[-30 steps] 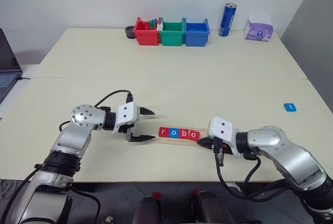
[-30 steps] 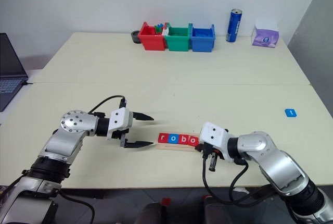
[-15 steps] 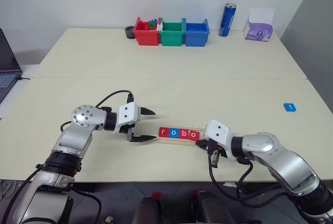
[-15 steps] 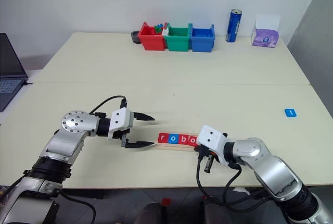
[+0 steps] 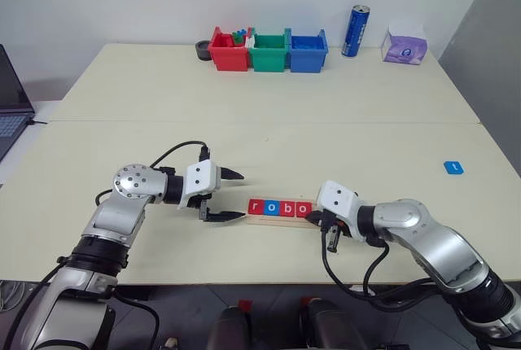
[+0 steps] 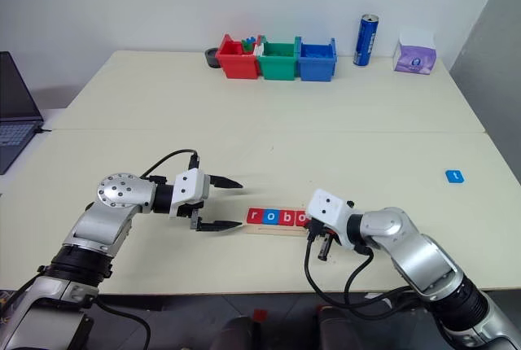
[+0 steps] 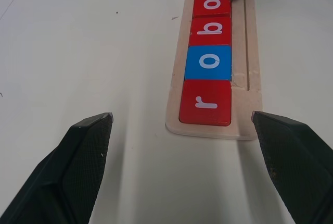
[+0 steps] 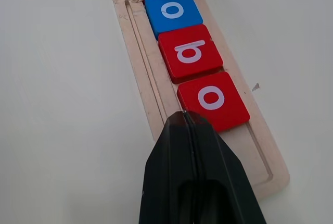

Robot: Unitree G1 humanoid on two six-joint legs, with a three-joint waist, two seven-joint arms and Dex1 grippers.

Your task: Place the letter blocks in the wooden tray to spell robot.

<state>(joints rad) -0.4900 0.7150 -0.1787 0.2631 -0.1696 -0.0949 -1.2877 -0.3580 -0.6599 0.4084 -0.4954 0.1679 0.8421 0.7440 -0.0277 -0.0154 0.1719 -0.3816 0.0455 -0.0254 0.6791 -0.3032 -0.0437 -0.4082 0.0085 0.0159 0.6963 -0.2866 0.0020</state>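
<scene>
The wooden tray lies near the table's front edge. In it sit a red r, a blue o, a red b and a red o, side by side. My right gripper is shut, with its tip down at the tray's right end, against the last red o. My left gripper hovers open just left of the tray, with nothing between its fingers. A blue letter block lies alone at the table's far right.
Red, green and blue bins stand in a row at the back, with a blue can and a tissue box to their right. A laptop pokes in at the left edge.
My right forearm has shifted slightly to the left, its shut tip staying at the tray's right end. The left gripper and the other blocks have not moved, but the last red o has shifted slightly back.
</scene>
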